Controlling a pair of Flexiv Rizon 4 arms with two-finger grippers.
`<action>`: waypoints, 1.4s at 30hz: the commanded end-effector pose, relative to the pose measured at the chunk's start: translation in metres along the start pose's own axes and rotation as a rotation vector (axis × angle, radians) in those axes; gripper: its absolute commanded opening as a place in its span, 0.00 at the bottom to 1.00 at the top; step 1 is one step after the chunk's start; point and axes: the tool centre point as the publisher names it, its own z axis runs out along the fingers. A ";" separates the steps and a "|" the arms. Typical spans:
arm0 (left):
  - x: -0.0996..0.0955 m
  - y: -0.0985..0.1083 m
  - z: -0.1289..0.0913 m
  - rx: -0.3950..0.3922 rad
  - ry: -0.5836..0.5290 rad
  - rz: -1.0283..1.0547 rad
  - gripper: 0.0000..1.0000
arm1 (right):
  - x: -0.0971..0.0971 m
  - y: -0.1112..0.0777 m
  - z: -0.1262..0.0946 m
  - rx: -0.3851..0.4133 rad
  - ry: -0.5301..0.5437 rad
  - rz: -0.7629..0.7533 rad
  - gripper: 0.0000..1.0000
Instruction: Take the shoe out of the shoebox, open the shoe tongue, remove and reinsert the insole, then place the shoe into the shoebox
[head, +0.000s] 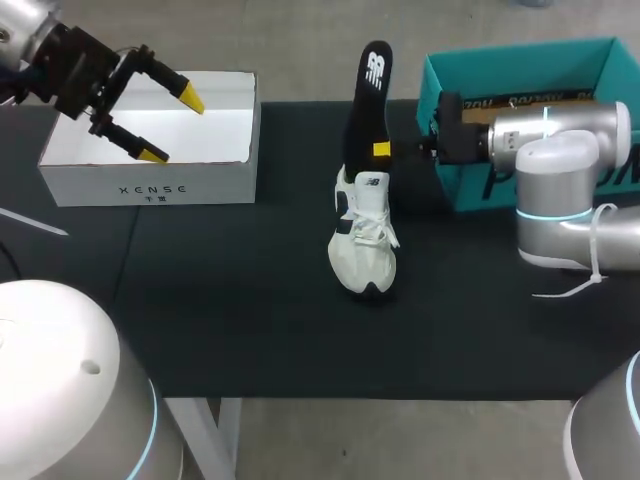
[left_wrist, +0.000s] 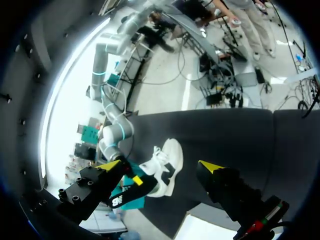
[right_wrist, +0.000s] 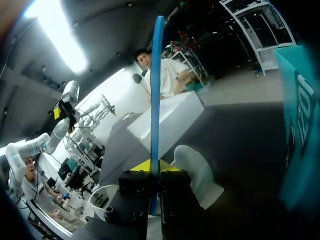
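Two jobs look done, I think. The left gripper (head: 171, 125) is wide open over the white box (head: 150, 185), holding nothing. The shoe (head: 362, 245) stands on the desk (head: 250, 320), just under the right gripper (head: 381, 150), which pinches the black insole (head: 368, 100) upright. Putting the insole back and boxing the shoe are left.

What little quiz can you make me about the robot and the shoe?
1. True or false: the shoe is inside the white shoebox.
2. Which tool holds the insole? A) left tool B) right tool C) neither
3. Fill in: the left tool's fingers are ____.
Key: 1 false, it sits on the table; 2 B; 3 open.
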 end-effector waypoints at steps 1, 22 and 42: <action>0.000 0.000 0.000 0.000 0.004 0.000 1.00 | 0.000 0.009 0.003 -0.003 -0.005 -0.008 0.00; 0.000 0.000 0.000 0.000 0.004 0.000 1.00 | 0.041 0.050 -0.009 -0.087 -0.025 -0.071 0.00; 0.000 0.000 0.000 0.000 0.004 0.000 1.00 | 0.046 0.043 -0.002 -0.101 -0.012 -0.051 0.00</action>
